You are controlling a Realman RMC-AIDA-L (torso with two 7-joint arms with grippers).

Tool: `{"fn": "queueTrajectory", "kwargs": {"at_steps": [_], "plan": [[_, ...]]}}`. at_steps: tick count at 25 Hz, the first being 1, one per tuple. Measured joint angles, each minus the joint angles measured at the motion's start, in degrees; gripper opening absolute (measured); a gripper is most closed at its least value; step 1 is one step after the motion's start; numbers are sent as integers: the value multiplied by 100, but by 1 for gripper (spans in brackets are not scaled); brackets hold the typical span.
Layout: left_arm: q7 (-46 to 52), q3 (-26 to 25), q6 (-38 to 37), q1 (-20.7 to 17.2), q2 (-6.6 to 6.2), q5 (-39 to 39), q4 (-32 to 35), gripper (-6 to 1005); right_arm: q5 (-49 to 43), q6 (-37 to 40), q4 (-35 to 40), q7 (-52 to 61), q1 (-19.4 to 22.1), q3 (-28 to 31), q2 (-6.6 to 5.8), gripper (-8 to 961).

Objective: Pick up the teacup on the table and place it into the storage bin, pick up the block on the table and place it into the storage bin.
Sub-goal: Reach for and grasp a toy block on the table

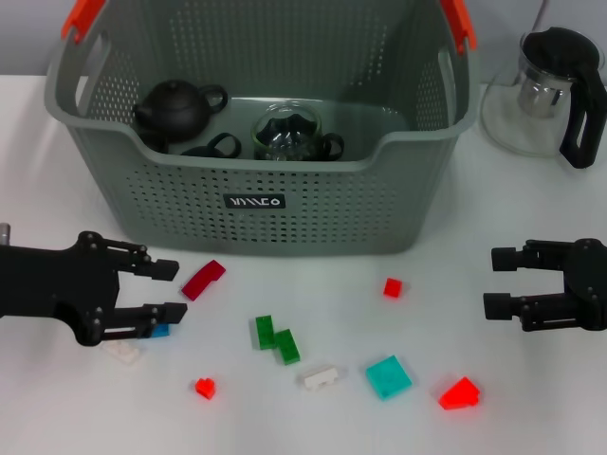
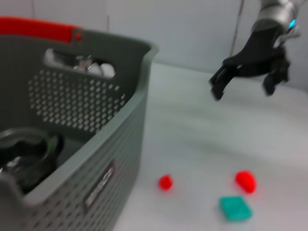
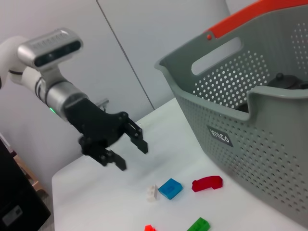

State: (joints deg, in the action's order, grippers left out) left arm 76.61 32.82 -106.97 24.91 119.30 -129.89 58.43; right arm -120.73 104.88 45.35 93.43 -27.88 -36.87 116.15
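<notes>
Two arms sit low on your white counter (image 1: 531, 398), grey wall panels behind. Storage bin (image 1: 313, 204) at back-centre holds a black teapot (image 1: 175, 106), glass teacup (image 1: 287, 131) & dark cups. Blocks lie scattered in front, e.g. red block (image 1: 203, 280). Left gripper (image 1: 171, 290) & right gripper (image 1: 495, 282): both spread, empty.

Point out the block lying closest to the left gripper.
The small blue block, right beside the left gripper; the other blocks lie farther off.
</notes>
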Motion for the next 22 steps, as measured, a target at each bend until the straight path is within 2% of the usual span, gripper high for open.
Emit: {"fn": "queueTrajectory", "kwargs": {"at_steps": [4, 8, 13, 17, 22], "plan": [[-155, 30, 506, -19, 57, -256, -140, 499, -1, -1, 0, 7, 2, 23, 0, 914], [-347, 62, 997, -61, 167, -499, -249, 495, -5, -13, 0, 12, 18, 57, -2, 914], [-387, 265, 1456, -140, 270, -628, -248, 533, -11, -13, -9, 11, 22, 58, -4, 914], [-360, 248, 1589, -166, 352, -605, -207, 563, -12, -9, -10, 13, 21, 58, 9, 915], [-526, 259, 1732, -236, 371, -633, -218, 601, -11, -5, -9, 17, 19, 58, 12, 915]]}}
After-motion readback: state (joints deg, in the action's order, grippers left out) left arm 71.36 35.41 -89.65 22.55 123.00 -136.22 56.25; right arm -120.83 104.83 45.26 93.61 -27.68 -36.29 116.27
